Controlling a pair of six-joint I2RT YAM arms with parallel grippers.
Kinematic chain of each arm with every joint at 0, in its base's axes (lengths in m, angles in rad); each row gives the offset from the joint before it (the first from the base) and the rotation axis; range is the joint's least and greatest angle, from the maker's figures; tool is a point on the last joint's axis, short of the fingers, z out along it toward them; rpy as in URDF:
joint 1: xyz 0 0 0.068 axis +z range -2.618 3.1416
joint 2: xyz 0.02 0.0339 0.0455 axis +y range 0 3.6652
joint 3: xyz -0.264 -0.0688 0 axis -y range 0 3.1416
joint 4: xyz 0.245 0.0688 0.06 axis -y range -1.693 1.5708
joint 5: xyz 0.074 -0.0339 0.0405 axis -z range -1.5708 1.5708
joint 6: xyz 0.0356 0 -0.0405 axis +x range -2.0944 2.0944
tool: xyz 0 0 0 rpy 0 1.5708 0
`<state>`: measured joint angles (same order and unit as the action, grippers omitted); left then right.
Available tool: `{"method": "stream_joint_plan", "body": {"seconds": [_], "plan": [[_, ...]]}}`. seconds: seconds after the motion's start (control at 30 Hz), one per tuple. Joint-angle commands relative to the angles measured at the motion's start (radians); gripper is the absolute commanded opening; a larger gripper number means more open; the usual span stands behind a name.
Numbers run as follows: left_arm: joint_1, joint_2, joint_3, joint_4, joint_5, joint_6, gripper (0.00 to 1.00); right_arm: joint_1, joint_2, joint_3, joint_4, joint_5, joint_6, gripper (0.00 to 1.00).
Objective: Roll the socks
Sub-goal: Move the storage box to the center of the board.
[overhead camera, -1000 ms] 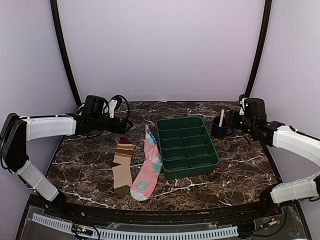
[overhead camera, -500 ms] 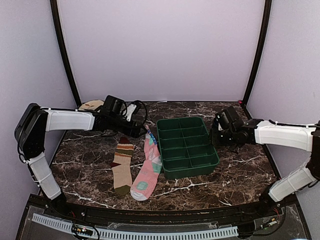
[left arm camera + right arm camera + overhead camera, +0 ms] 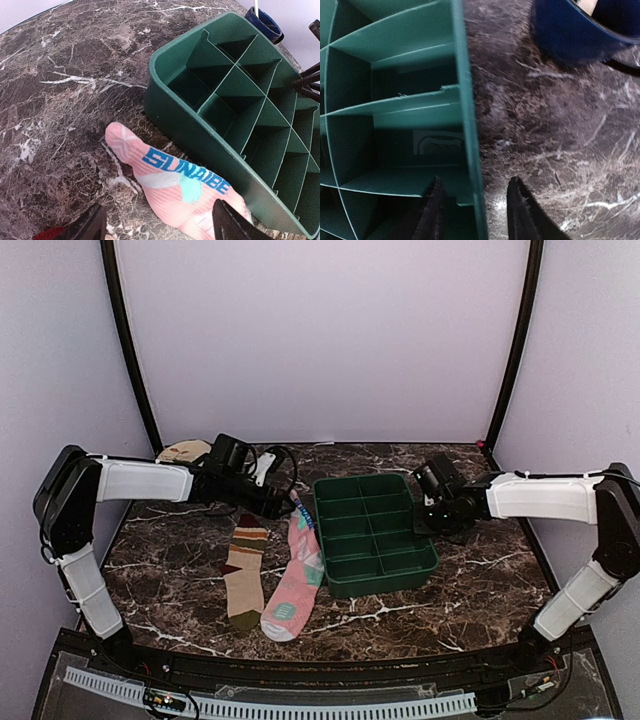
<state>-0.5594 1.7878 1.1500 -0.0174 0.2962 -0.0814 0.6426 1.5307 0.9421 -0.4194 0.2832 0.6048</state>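
The pink sock with teal and white patches lies flat against the left side of the green tray. The beige striped sock lies flat just left of it. My left gripper is open and hovers over the pink sock's cuff; its fingertips stand either side of the cuff, holding nothing. A maroon bit of the striped sock shows at the lower left there. My right gripper is open, and its jaws straddle the tray's right wall without closing on it.
The green divided tray stands mid-table; its rim runs between my right fingers. A dark blue cup stands right of the tray and also shows in the left wrist view. A round beige disc lies at the back left.
My right arm has swung left from the blue cup to the tray's right wall. My left arm moved right to the pink sock's cuff, then shifted only slightly. The socks have not moved.
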Motion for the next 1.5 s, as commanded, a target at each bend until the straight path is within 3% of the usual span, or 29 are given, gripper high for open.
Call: {"method": "stream_joint_plan", "body": {"seconds": [0.0, 0.4, 0.73, 1.03, 1.47], "plan": [[-0.004, 0.0, 0.024, -0.022, -0.008, 0.008, 0.75, 0.009, 0.04, 0.045, -0.031, -0.016, -0.005, 0.3], [-0.003, 0.012, 0.016, -0.016, -0.036, -0.031, 0.7, -0.011, 0.137, 0.105, -0.037, -0.054, -0.017, 0.0], [-0.004, -0.013, -0.021, -0.013, -0.069, -0.054, 0.67, -0.038, 0.25, 0.203, -0.031, -0.054, -0.025, 0.0], [-0.001, -0.064, -0.07, -0.009, -0.114, -0.067, 0.66, -0.104, 0.4, 0.408, -0.052, -0.05, -0.01, 0.0], [0.0, -0.138, -0.126, 0.006, -0.13, -0.099, 0.66, -0.144, 0.565, 0.65, -0.088, -0.062, 0.201, 0.0]]}}
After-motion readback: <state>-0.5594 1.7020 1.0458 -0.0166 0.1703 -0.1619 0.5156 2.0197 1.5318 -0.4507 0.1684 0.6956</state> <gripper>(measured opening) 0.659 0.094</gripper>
